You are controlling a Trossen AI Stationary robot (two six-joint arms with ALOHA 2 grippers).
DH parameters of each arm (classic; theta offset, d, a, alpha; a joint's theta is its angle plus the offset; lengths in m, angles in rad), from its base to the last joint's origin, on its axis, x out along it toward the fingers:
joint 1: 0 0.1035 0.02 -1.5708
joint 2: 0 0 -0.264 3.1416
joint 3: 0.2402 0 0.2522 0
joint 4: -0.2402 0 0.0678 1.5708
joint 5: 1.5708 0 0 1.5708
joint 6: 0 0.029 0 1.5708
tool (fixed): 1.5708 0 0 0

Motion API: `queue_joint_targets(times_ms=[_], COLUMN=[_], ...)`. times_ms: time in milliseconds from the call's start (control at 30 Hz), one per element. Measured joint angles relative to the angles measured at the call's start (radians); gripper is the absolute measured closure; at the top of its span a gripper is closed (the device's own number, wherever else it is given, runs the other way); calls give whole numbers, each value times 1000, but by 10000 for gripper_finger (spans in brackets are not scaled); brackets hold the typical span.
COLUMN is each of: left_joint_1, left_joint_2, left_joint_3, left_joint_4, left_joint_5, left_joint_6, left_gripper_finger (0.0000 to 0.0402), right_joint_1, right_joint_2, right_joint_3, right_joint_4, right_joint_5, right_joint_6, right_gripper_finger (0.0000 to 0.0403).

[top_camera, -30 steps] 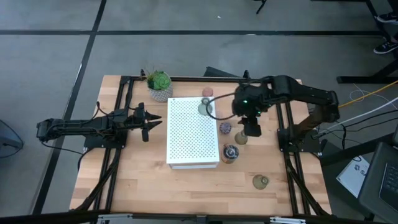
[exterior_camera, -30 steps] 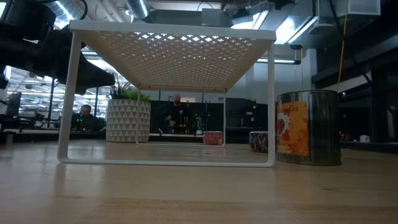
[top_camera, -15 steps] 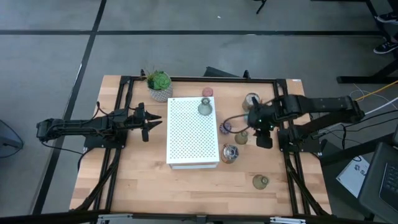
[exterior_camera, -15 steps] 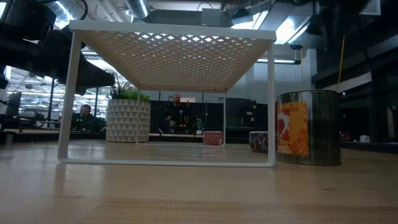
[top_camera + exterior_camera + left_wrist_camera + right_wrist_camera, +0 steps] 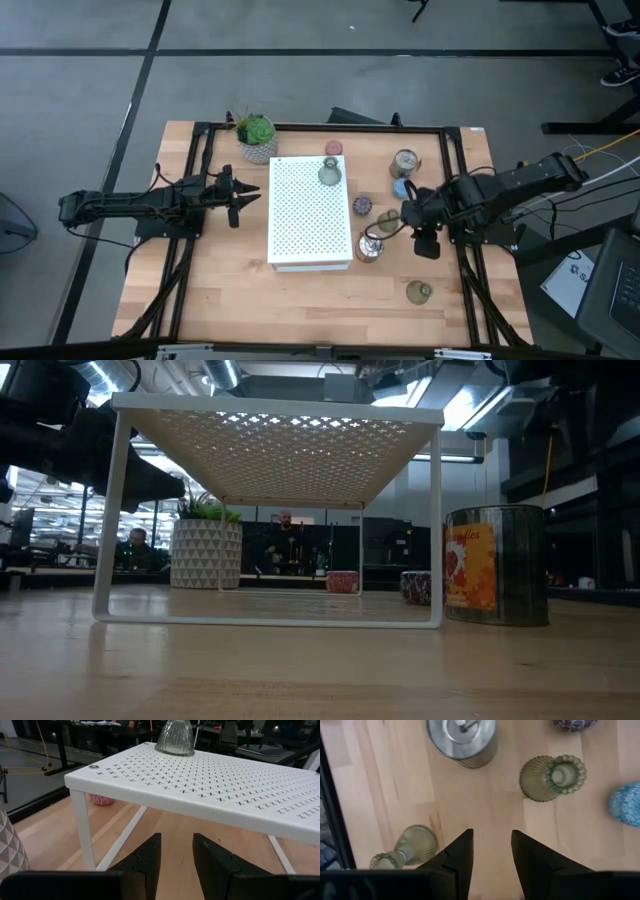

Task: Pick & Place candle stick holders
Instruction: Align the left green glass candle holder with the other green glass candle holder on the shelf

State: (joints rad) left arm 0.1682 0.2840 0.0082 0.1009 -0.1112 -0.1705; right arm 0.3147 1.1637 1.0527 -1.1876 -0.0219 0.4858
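- While one green glass holder stood on the white rack, the others remained on the table near its right edge.
- The right hand hovered spread and empty over them; the left hand, also spread, waited near the left edge.

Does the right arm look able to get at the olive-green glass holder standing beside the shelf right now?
Probably yes. The right gripper hangs open over bare wood, and the olive-green holder stands just ahead of it with nothing between; the metal tin and blue holder sit off to either side.
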Motion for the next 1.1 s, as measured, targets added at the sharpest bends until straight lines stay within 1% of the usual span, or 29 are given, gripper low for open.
queue_joint_targets(times_ms=[533, 700, 900, 1100], left_joint_1=[0, 0, 0, 0], left_joint_2=[0, 0, 0, 0], left_joint_3=[0, 0, 0, 0], left_joint_4=[0, 0, 0, 0], left_joint_5=[0, 0, 0, 0], left_joint_6=[0, 0, 0, 0], left_gripper_finger=[294, 294, 294, 294], right_joint_1=[80, 81, 65, 30], right_joint_2=[0, 0, 1, 14], right_joint_3=[0, 0, 0, 0], right_joint_4=[44, 81, 80, 69], right_joint_5=[2, 2, 2, 2], right_joint_6=[23, -3, -41, 23], right_gripper_finger=[268, 268, 268, 268])
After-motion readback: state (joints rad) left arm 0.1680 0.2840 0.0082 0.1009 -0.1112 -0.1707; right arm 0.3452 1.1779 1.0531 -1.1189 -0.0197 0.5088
